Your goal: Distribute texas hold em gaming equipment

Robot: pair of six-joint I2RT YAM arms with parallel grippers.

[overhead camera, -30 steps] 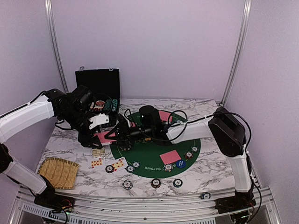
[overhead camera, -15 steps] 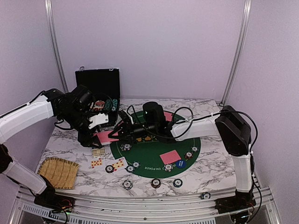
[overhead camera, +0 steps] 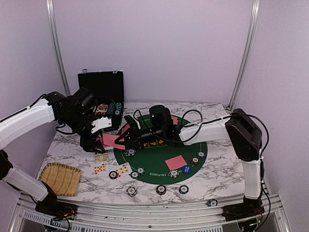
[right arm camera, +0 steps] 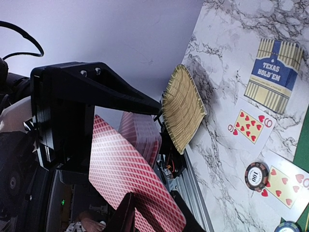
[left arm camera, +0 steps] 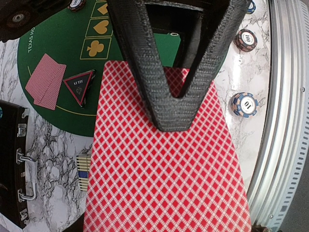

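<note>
My left gripper (overhead camera: 95, 141) is shut on a stack of red-backed playing cards (right arm camera: 141, 134), held above the table's left side. Opposite it, my right gripper (overhead camera: 121, 139) is closing on the edge of the top card (left arm camera: 164, 169). In the left wrist view its black fingers (left arm camera: 145, 72) meet in a V on that card. Two red-backed cards (overhead camera: 175, 162) lie on the green felt (overhead camera: 154, 155), and another pair (left arm camera: 46, 80) lies beside the dark triangular marker (left arm camera: 80, 85). A blue button (overhead camera: 186, 169) sits near striped chips (overhead camera: 161, 189).
The open black chip case (overhead camera: 101, 89) stands at the back left. A straw mat (overhead camera: 60, 178) lies at the front left. A Texas Hold'em card box (overhead camera: 101, 157) and two face-up cards (overhead camera: 122, 169) lie left of the felt. The metal rail (overhead camera: 145, 210) edges the front.
My right gripper is closing on the top card of the stack and has drawn back a little to the right. The left arm has stayed in place.
</note>
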